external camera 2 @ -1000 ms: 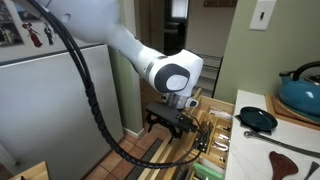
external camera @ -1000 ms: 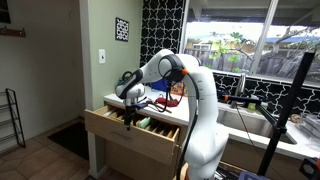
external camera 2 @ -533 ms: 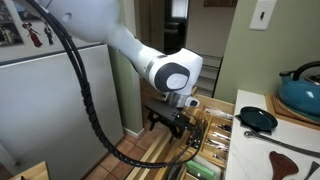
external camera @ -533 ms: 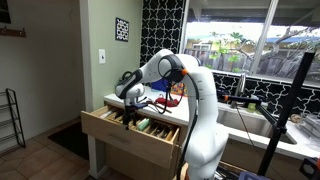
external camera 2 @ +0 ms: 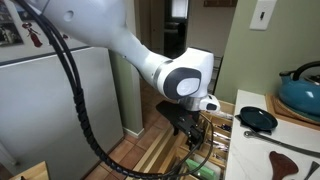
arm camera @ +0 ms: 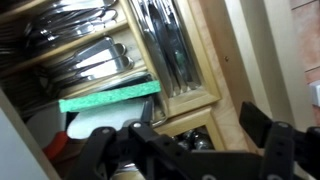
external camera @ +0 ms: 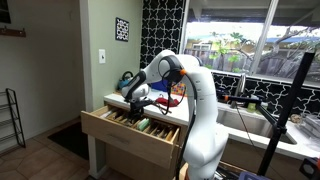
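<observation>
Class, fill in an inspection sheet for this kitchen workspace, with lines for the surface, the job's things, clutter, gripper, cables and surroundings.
surface: white counter beside an open wooden drawer.
job's things: cutlery sorted into the drawer's compartments, with a flat green item beside it.
clutter: black pan, blue kettle and wooden spoon on the counter.
gripper: gripper above the drawer, jaws apart, holding nothing.
cables: black hose loops down from the arm.
surroundings: refrigerator, window, light switch.
</observation>
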Motion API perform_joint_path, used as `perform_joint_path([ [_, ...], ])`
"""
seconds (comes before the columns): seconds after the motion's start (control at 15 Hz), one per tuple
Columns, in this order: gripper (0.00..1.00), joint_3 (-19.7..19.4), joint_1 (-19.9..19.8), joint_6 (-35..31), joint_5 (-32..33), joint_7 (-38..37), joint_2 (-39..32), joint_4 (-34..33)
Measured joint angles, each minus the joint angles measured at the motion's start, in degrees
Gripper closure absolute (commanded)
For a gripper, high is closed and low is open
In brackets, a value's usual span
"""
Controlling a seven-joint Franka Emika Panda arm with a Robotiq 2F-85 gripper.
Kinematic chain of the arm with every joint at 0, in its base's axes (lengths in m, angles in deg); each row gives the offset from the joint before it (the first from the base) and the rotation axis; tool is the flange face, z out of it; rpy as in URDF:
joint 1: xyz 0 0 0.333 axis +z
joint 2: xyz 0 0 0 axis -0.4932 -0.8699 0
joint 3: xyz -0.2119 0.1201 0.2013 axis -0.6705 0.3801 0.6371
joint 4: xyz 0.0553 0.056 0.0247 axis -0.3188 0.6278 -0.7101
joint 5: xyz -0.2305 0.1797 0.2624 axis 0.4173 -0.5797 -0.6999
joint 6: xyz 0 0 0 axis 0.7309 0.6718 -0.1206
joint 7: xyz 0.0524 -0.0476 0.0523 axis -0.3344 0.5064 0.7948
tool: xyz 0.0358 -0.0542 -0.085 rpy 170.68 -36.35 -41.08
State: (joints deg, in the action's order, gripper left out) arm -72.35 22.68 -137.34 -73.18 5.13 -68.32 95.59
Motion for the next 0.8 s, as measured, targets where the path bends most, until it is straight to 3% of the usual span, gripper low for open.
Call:
perform_joint_path([
  [0.13, 0.06, -1.5, 0.2, -1.0, 3.0, -6.4, 0.0, 0.0],
  [0.27, 0.05, -3.2, 0.5, -1.1, 6.0, -12.9, 0.1, 0.0],
  [0.4, 0.30, -4.8, 1.0, -0.9, 8.8, -19.4, 0.1, 0.1],
  [0.47, 0.31, -5.5, 1.2, -0.8, 10.1, -22.6, 0.0, 0.2],
  [0.8, 0.70, -7.1, 1.5, 0.1, 11.3, -31.6, -1.3, 0.2],
])
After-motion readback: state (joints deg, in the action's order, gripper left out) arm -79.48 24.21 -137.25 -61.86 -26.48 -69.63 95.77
